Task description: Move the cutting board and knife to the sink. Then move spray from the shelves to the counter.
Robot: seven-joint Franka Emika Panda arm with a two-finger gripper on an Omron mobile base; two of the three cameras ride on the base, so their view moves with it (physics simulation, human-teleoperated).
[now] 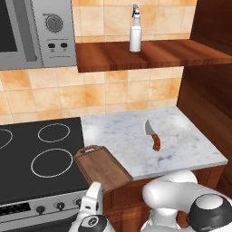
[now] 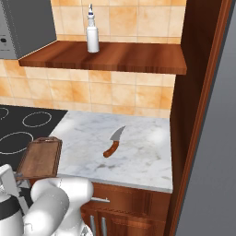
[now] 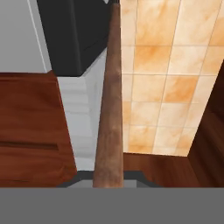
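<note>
The tool (image 1: 92, 199) is closed on the near edge of the flat brown wooden cutting board (image 1: 102, 167), which is held up just above the front left of the white-grey marble table (image 1: 190, 145), beside the black glass stovetop (image 1: 36, 154) and jutting past the table's near edge. The hand view looks along the board's edge. The small knife with silver blade and reddish-brown handle (image 1: 153, 135) lies to its right, apart. Above, the slim white spray bottle (image 1: 135, 30) stands upright on the reddish-brown wooden shelf (image 1: 181, 54).

Matt wood cutting board (image 1: 103, 166), polished marble counter (image 1: 181, 136), glossy wood shelf (image 1: 149, 54), knife (image 1: 154, 135) w/ steel blade.
</note>
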